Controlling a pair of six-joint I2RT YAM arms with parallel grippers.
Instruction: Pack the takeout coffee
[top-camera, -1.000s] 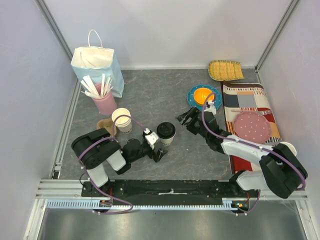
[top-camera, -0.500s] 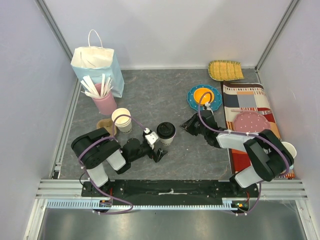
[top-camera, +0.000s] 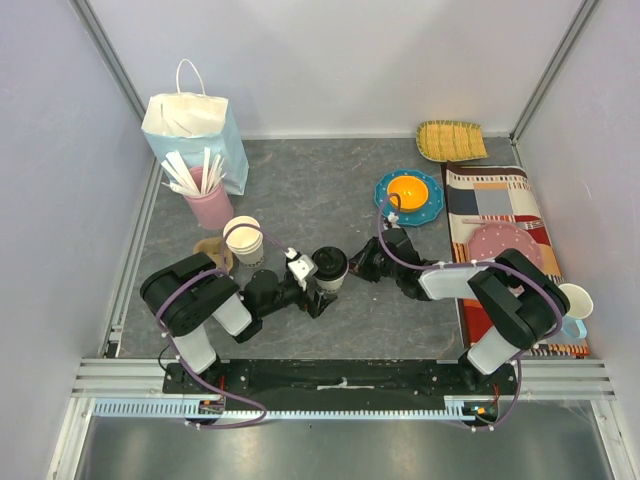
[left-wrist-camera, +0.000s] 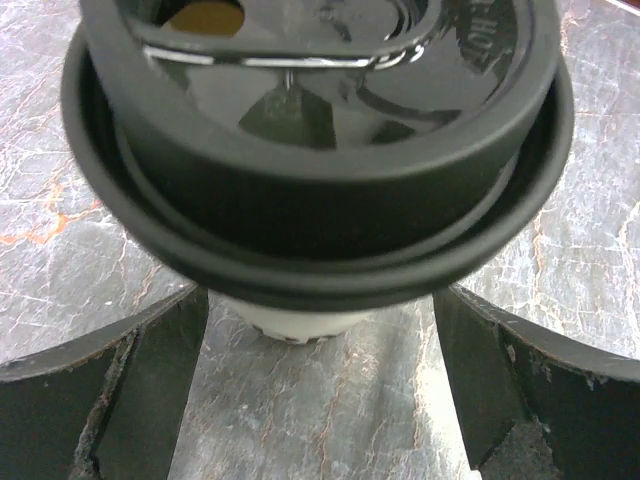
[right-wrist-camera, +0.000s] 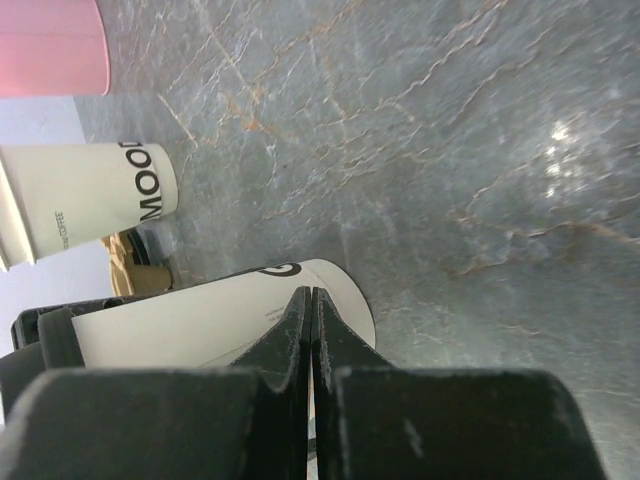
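The takeout coffee (top-camera: 331, 266), a white paper cup with a black lid, stands on the grey table between the two arms. My left gripper (top-camera: 321, 285) is open and straddles it from the left. In the left wrist view the lid (left-wrist-camera: 318, 130) looms large above the white cup wall (left-wrist-camera: 300, 325), with dark fingers (left-wrist-camera: 150, 385) apart on either side, not touching it. My right gripper (top-camera: 361, 266) is shut with nothing held. Its closed tips (right-wrist-camera: 309, 297) sit right at the cup's white side (right-wrist-camera: 190, 325); contact is unclear.
At the back left stand a pale blue paper bag (top-camera: 195, 125) and a pink cup of white sticks (top-camera: 207, 198). Stacked lidless cups (top-camera: 243, 240) and a brown holder (top-camera: 210, 250) are just left of the coffee. A blue plate with an orange bowl (top-camera: 409, 196), a striped mat (top-camera: 497, 205) and a pink plate (top-camera: 503, 250) lie to the right.
My right gripper has shut and swung left and down from near the blue plate to the coffee's right side. The left gripper stays open round the cup, which has shifted slightly.
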